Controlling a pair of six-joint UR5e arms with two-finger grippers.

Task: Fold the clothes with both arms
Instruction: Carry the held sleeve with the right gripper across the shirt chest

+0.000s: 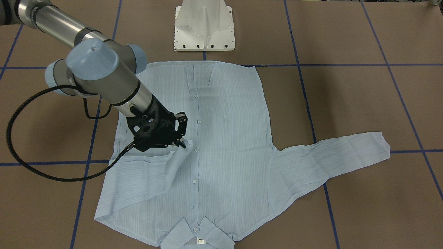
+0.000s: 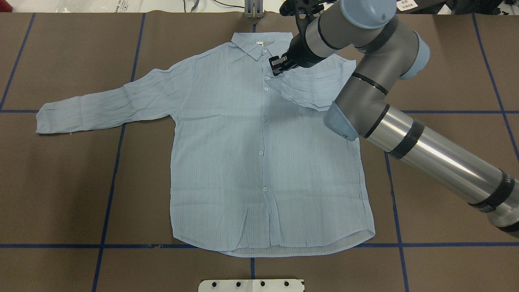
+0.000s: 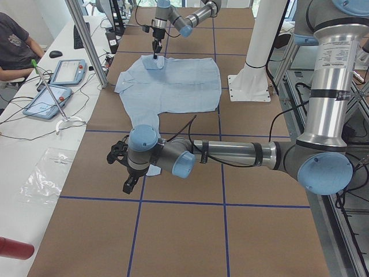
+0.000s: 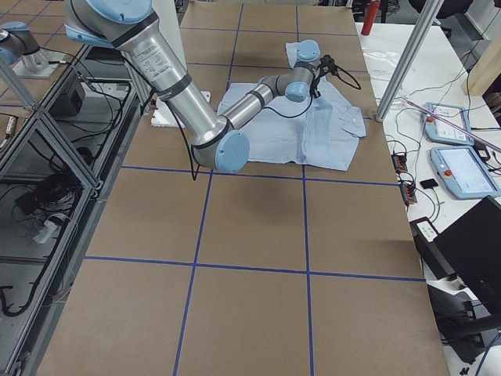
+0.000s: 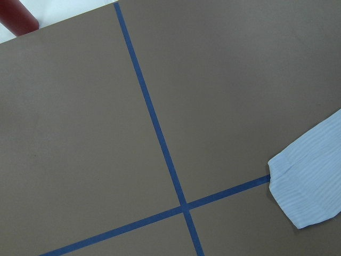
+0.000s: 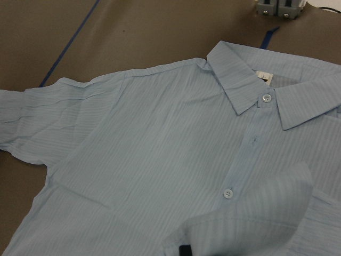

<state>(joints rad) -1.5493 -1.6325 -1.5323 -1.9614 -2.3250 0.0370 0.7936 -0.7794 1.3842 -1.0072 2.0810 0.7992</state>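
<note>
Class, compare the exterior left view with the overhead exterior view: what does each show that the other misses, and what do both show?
Only exterior left: the left arm and left gripper, a seated person and two tablets. Only overhead: the small white buttons. Both: the pale blue shirt spread flat, one sleeve folded in, and the right arm with the right gripper pinching that sleeve.

Lighting's bright and flat, coming from above. The brown tabletop with blue tape lines [image 1: 346, 34] only gets soft, fuzzy shadows: one at the left of the front-facing frame under the grey metal right arm with light blue joint caps [image 1: 114, 83], and a fainter one just right of the pale blue striped button-up shirt [image 1: 228, 121]. There's a white glare streak on the arm's silver tube, lower right of the overhead frame. The right wrist view is a bit soft.
</note>
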